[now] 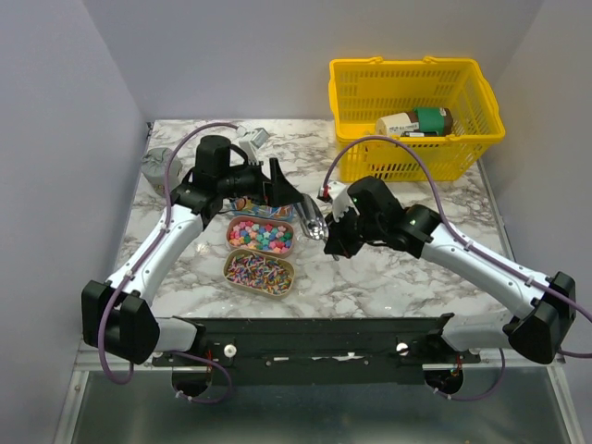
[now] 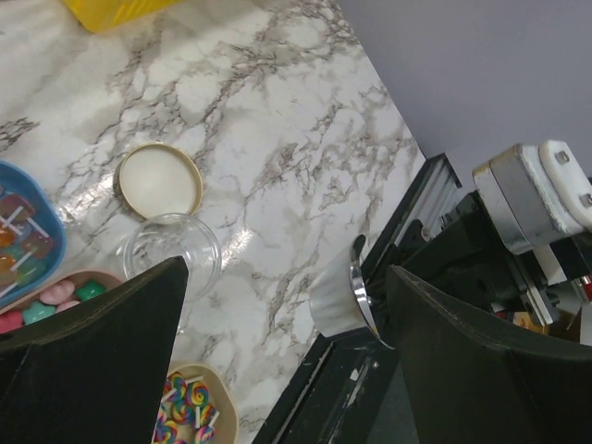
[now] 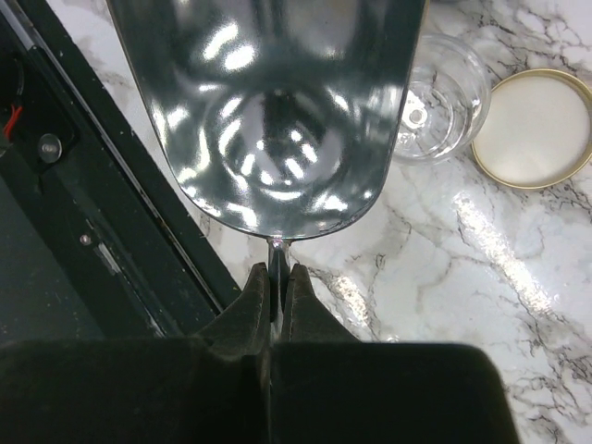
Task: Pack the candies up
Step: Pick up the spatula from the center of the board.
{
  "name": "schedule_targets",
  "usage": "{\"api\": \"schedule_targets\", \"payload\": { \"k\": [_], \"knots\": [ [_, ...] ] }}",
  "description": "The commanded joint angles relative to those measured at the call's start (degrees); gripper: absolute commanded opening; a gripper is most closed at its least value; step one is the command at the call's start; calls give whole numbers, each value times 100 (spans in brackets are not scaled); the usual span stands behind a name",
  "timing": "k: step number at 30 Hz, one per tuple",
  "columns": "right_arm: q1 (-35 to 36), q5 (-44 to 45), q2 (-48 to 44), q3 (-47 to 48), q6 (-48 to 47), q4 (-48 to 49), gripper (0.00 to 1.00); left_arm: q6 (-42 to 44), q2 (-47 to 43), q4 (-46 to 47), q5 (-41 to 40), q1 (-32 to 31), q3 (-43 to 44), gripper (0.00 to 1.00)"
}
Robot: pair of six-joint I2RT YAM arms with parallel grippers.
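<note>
The candies lie in small trays: round pastel ones (image 1: 262,234) in a pink tray, and swirled ones on sticks (image 1: 259,271) in a tan tray nearer the bases. The left wrist view shows both kinds, the round (image 2: 65,296) and the swirled (image 2: 190,398). My right gripper (image 3: 276,277) is shut on the thin handle of a silver scoop (image 3: 268,111), whose bowl looks bare. In the top view this gripper (image 1: 328,229) holds the scoop (image 1: 313,220) just right of the pink tray. My left gripper (image 1: 280,188) stands open above the trays, nothing between its fingers (image 2: 102,342).
A clear glass jar (image 3: 435,92) lies open on the marble beside its gold-rimmed lid (image 3: 536,129). A blue tray (image 2: 28,236) with wrapped sweets sits under the left arm. A yellow basket (image 1: 412,111) holding bottles stands at the back right. The black base rail (image 1: 314,338) runs along the near edge.
</note>
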Motion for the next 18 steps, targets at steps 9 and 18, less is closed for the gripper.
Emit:
{"api": "schedule_targets", "payload": {
  "k": [9, 18],
  "knots": [
    [52, -57, -191, 659, -200, -251, 0, 460, 195, -166, 448, -180, -112, 76],
    [52, -376, -340, 1029, -817, -1227, 1, 1401, 564, -1064, 1097, -180, 144, 59]
  ]
}}
